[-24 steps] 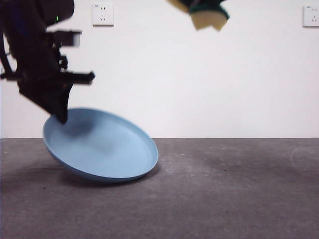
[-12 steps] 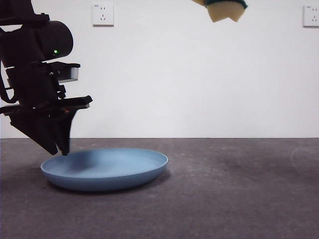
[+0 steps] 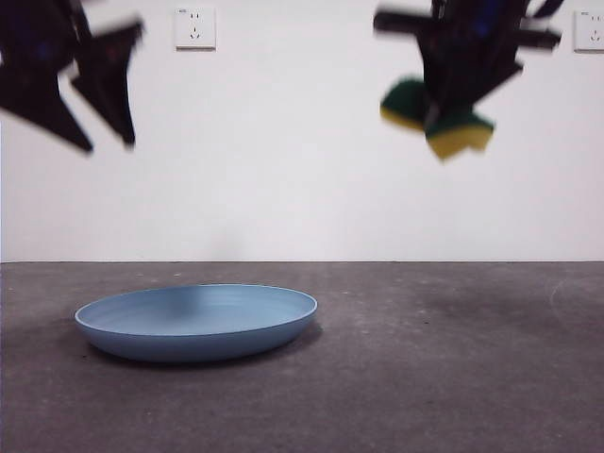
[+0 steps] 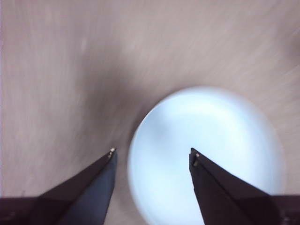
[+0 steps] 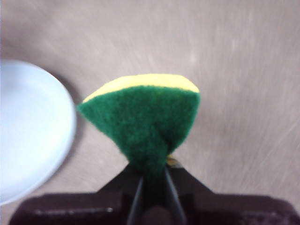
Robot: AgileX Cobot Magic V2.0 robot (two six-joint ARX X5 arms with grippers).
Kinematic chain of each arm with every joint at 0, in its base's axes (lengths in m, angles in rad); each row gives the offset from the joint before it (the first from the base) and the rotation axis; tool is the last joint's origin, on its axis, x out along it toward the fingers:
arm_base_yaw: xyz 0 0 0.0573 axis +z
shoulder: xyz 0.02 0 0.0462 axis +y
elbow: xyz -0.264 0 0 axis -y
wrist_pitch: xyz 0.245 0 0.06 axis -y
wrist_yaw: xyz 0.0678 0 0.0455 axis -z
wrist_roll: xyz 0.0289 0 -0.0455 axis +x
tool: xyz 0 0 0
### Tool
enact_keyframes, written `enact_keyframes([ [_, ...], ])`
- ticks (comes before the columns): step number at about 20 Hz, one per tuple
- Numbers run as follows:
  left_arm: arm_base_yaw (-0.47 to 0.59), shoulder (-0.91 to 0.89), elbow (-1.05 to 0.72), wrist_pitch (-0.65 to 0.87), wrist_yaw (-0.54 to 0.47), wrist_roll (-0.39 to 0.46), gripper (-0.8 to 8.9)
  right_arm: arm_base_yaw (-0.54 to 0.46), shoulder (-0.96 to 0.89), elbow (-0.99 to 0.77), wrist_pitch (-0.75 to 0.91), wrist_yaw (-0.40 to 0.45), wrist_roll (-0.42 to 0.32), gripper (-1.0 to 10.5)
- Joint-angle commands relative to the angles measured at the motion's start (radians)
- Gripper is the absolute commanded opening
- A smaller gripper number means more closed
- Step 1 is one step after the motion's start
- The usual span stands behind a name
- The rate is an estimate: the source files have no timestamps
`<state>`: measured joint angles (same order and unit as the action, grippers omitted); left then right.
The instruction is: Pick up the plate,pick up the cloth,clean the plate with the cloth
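Note:
The light-blue plate lies flat on the grey table at the left; it also shows in the left wrist view and in the right wrist view. My left gripper is open and empty, high above the plate's left side. My right gripper is shut on the cloth, a yellow sponge with a green top, pinched and folded between the jaws, high up at the right of the plate.
White wall behind with sockets at the upper left and upper right. The grey table surface stretches to the right of the plate.
My left gripper let go of the plate and rose; the plate went from tilted to lying flat. My right gripper came down into view with the sponge.

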<state>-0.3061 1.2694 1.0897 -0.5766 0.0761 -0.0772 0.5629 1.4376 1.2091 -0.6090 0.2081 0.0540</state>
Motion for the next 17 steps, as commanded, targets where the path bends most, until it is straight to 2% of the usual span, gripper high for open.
enact_keyframes([
  [1,-0.009,-0.102,-0.008,-0.005,0.04,-0.01,2.55,-0.008,0.094,-0.009,0.0,-0.057,0.035,-0.2],
  [3,-0.009,-0.169,-0.008,-0.014,0.064,-0.01,2.51,-0.014,0.172,-0.009,0.0,-0.113,0.037,-0.2],
  [11,-0.008,-0.216,-0.008,-0.108,0.061,-0.004,2.51,-0.019,0.363,-0.009,-0.026,-0.143,0.054,0.1],
  [13,-0.008,-0.216,-0.008,-0.112,0.063,-0.004,2.51,-0.026,0.383,-0.009,-0.027,-0.215,0.054,0.3],
  [16,-0.008,-0.216,-0.008,-0.128,0.063,-0.004,2.51,-0.034,0.393,-0.009,-0.029,-0.233,0.054,4.2],
  [17,-0.008,-0.216,-0.008,-0.131,0.063,-0.004,2.51,-0.034,0.393,-0.009,-0.027,-0.232,0.054,5.1],
])
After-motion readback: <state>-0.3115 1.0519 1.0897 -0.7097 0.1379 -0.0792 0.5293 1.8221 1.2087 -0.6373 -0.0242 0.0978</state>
